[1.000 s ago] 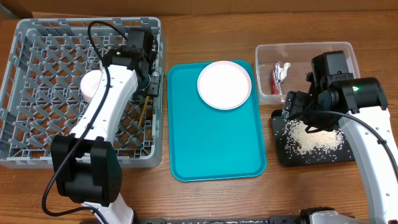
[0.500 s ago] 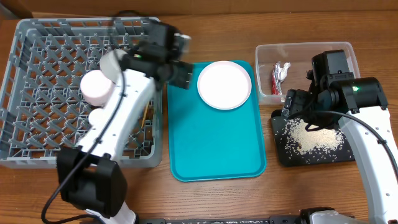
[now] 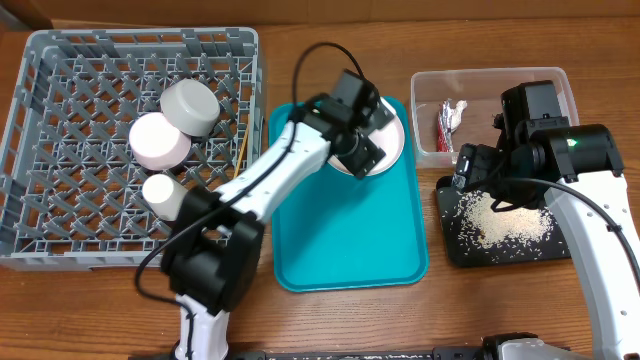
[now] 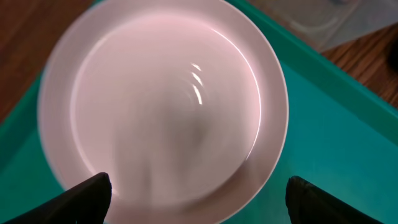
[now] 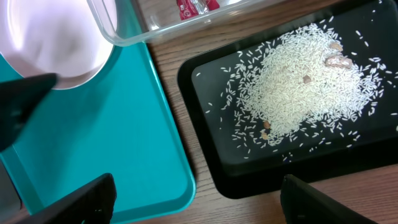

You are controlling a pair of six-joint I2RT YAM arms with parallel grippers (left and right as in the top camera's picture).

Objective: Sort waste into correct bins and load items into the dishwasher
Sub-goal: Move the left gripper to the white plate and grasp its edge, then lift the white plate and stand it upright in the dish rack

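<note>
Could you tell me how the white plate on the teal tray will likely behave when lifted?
The plate looks glossy, so probably slippery and rigid. It lies flat on the teal tray, so a grip likely needs its raised rim.

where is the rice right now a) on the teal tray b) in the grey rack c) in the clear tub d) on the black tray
d, the rice heap lies spread on the black tray, while the clear tub holds the foil wrapper.

A brown wooden table (image 3: 330,312) with visible grain fills the view under soft, even light.
</note>
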